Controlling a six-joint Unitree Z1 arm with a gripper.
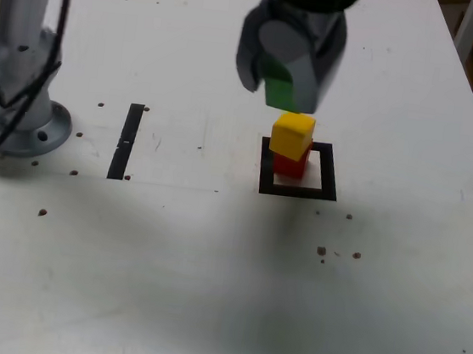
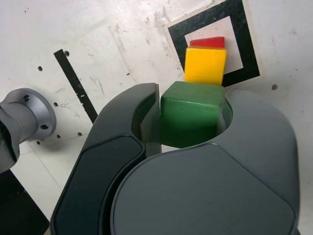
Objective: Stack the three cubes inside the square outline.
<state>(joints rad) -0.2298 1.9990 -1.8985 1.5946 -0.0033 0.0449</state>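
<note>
Exterior view: end effector (image 1: 286, 76) closed on green cube (image 1: 280, 86), held above the counter (image 1: 184, 265). Yellow cube (image 1: 293, 136) sits on red cube (image 1: 291, 165), both within the black square outline (image 1: 333, 173), between the straight black tape strip (image 1: 126, 141) and the counter's edge on the exterior view's right. Wrist view: green cube between the two fingers; yellow cube covers most of red cube.
</note>
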